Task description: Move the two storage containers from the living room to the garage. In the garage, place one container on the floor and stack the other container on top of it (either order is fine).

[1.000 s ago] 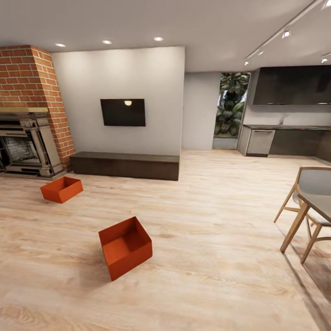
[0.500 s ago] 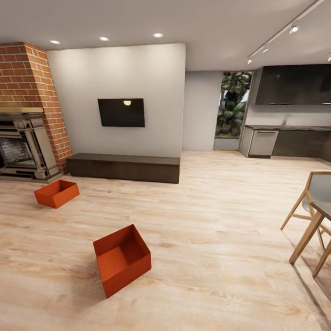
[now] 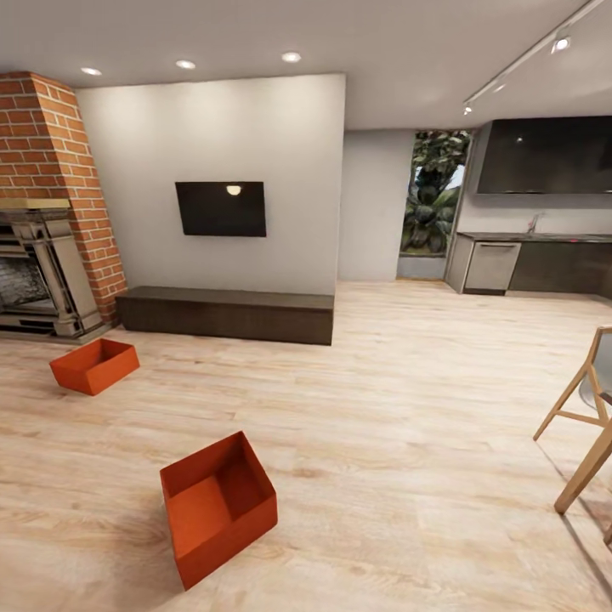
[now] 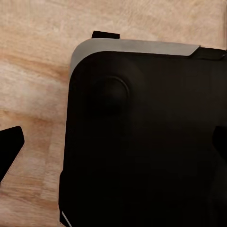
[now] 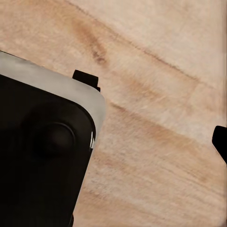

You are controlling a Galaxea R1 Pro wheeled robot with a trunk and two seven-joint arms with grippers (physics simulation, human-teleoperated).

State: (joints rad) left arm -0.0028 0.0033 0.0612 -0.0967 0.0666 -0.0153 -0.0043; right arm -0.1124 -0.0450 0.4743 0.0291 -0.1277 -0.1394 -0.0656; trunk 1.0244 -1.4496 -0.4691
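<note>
- We are in the living room, on its light wood plank floor (image 3: 399, 399), with both orange-red storage containers in the head view and neither one picked up yet
- The nearer container (image 3: 218, 507) sits low and left of centre, open top up, turned so a corner points toward us; we judge that skew will make us square up before reaching for opposite walls
- The farther container (image 3: 93, 365) lies well apart from it, near the brick fireplace (image 3: 47, 204) and just off the end of the long dark low cabinet (image 3: 225, 313) under the wall TV (image 3: 221, 208)
- Both bins look empty, so their thin walls are free to be pinched from above
- At the right edge stand the wooden legs of a chair (image 3: 586, 442), well clear of the bins; a kitchen counter (image 3: 531, 255) lies beyond
- Each wrist view looks down on the planks past the dark, grey-edged base (image 4: 142, 137), which we take to mean the arms hang tucked at our sides for driving
- A dark sliver at the edge of each wrist view may be a fingertip, so we cannot tell how wide either gripper stands
- The garage stage is wholly ahead; our next step is to close on the nearer bin
</note>
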